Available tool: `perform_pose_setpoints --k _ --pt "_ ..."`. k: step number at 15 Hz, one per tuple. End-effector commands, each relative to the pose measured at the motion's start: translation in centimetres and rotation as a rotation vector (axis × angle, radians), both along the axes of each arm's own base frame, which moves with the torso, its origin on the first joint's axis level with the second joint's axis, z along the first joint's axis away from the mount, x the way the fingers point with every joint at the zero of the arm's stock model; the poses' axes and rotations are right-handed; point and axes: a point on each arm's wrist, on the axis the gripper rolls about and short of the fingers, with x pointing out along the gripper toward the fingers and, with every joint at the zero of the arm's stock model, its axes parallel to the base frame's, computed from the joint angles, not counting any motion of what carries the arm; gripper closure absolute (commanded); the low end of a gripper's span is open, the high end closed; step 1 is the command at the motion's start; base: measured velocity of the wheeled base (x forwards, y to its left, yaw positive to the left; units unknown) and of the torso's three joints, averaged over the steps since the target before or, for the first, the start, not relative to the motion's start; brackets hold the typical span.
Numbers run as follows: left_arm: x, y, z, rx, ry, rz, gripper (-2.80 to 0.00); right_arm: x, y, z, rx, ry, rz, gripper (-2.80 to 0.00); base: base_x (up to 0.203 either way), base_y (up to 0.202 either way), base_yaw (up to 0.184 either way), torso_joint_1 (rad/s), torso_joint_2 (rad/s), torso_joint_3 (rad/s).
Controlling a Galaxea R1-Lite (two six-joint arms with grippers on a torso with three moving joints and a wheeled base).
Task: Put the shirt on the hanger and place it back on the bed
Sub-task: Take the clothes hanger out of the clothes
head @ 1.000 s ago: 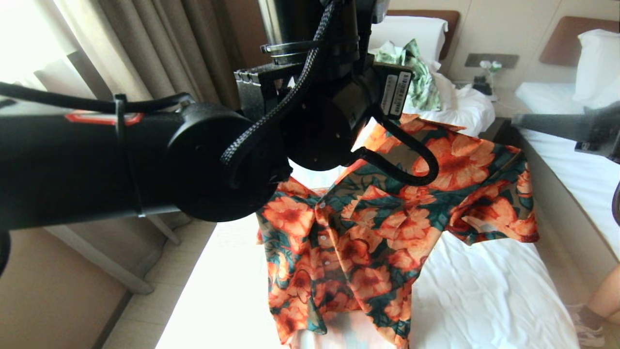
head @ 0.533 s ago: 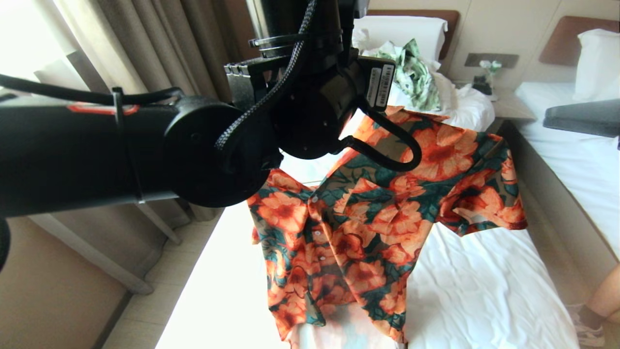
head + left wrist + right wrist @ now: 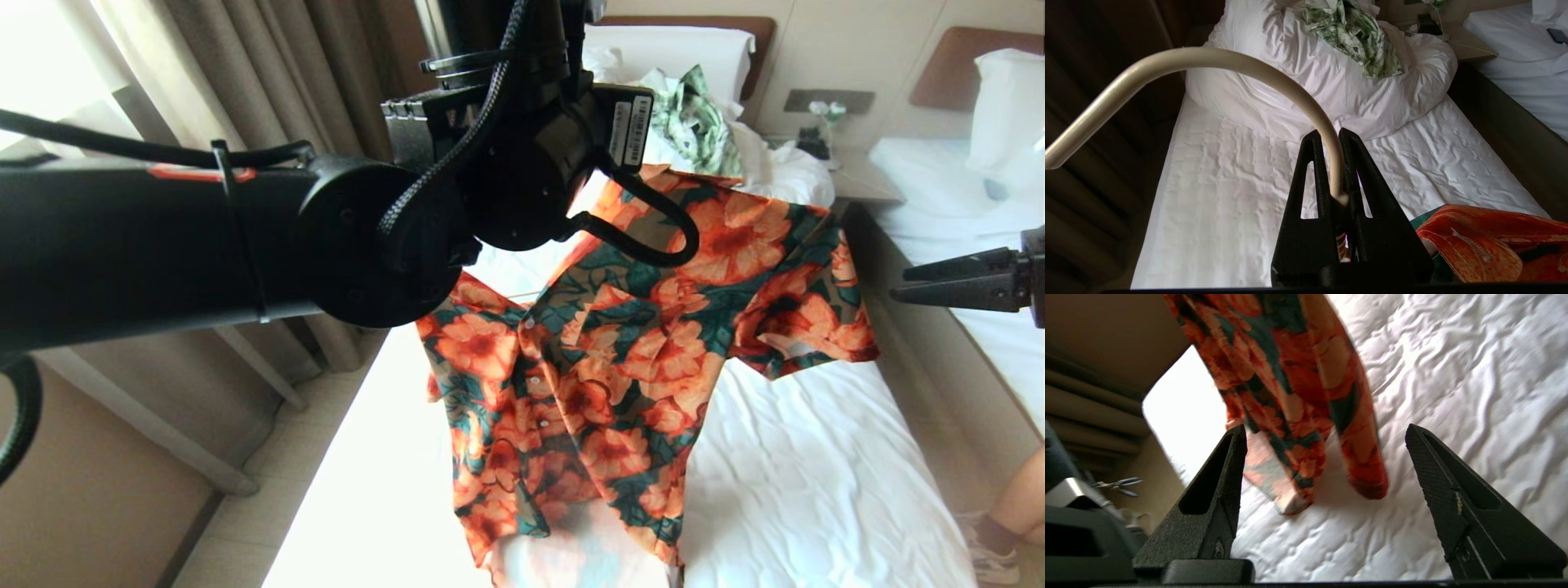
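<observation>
Since a second ago: right gripper (image 3: 1325, 469) opened, already clear of the sleeve, and moved down toward 6 o'clock, fingers (image 3: 1220, 486) now spread wide on nothing; sleeve still hanging free. Left gripper (image 3: 1329, 143) unchanged, fingers clamped tight on the hanger (image 3: 1216, 61) at its hook. Shirt (image 3: 620, 343) draped on that hanger (wire hidden under the cloth), hanging above the bed (image 3: 816, 474), orange flowers on dark green, white buttons down the placket, hem near the sheet at 6 o'clock.
</observation>
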Motion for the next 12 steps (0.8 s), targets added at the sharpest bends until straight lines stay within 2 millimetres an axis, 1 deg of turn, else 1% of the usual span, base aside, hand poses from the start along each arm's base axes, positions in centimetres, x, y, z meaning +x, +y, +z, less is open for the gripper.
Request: perform_pose_setpoints --k 1,3,5,8,10,11,12 --pt "0.2 0.0 -0.1 0.0 0.0 0.008 0.0 2.9 -0.5 -1.4 -0.015 -0.047 0.016 -2.8 0.0 0.0 0.0 0.0 0.0 0.0" --pt "0.2 0.0 -0.1 -0.001 -0.001 0.009 0.0 4.2 0.0 -1.9 -0.029 -0.092 0.055 -2.8 0.0 0.0 0.0 0.0 0.0 0.0" --pt "0.2 0.0 0.0 -0.002 -0.002 0.007 0.0 5.3 1.4 -2.2 -0.029 -0.121 0.12 -2.8 0.0 0.0 0.0 0.0 0.0 0.0" --pt "0.3 0.0 0.2 -0.006 -0.005 0.008 0.0 7.3 3.7 -3.3 -0.035 -0.158 0.206 -2.8 0.0 0.0 0.0 0.0 0.0 0.0" --pt "0.3 0.0 0.1 -0.006 -0.005 0.008 0.0 8.0 5.0 -3.8 -0.046 -0.172 0.25 -2.8 0.0 0.0 0.0 0.0 0.0 0.0" --pt "0.3 0.0 0.1 -0.006 -0.005 0.008 0.0 8.1 5.4 -3.9 -0.053 -0.177 0.262 0.0 0.0 0.0 0.0 0.0 0.0 0.0" --pt "0.3 0.0 0.1 -0.006 -0.005 0.008 0.0 8.1 5.6 -3.8 -0.052 -0.178 0.27 0.0 0.0 0.0 0.0 0.0 0.0 0.0"
